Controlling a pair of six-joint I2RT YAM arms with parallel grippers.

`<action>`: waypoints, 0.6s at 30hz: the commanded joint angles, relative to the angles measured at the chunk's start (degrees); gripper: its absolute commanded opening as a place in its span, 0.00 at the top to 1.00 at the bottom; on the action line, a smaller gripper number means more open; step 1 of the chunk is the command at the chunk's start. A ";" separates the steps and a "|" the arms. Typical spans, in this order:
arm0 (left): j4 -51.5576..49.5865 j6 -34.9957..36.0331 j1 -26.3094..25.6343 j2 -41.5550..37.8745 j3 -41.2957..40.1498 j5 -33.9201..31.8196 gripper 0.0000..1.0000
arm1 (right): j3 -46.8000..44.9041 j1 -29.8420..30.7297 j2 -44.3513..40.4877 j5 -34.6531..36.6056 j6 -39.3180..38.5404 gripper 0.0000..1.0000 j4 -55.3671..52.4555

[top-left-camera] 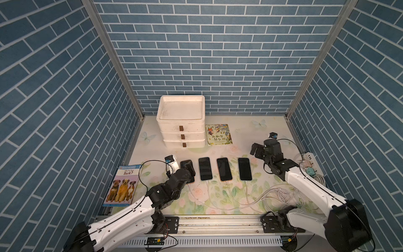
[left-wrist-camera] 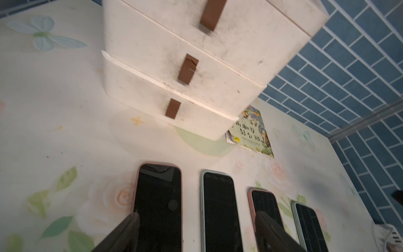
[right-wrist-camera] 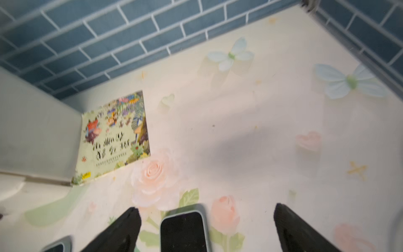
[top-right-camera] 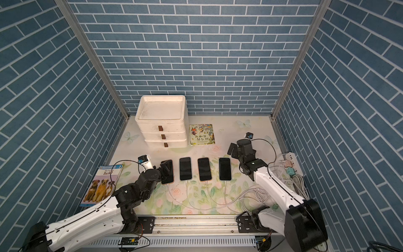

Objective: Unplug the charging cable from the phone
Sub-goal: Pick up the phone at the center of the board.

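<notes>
Left gripper (left-wrist-camera: 197, 216), fingers spread, hangs over the phone (left-wrist-camera: 159, 196) before the drawers (top-left-camera: 182, 131). The right gripper (top-left-camera: 254, 150) is spread too, right of them. The cable (top-left-camera: 192, 193) looks light, limp and slick, best pinched at its stiff plug (top-left-camera: 189, 185).

Four dark phones (top-left-camera: 205, 168) lay in a row on a floral table (top-left-camera: 250, 131). Beneath the left end effector (top-left-camera: 189, 169) was the first phone (top-left-camera: 183, 164), partly covered. The last phone (top-left-camera: 244, 169) lay near the right end effector (top-left-camera: 254, 150). White charging cables (top-left-camera: 207, 192) trailed from the phones' edges.
</notes>
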 commanded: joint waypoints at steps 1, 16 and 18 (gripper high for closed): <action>0.76 -4.22 -6.42 4.80 0.31 -4.96 0.11 | -0.37 4.79 1.94 5.95 3.00 0.00 -10.08; 17.78 -2.02 -17.69 24.87 5.65 -9.54 0.00 | -2.74 5.03 3.28 -9.45 1.50 0.01 -9.80; 18.77 -4.07 -18.27 25.44 4.47 -9.94 0.00 | -2.88 5.03 4.45 -10.05 0.87 0.01 -9.46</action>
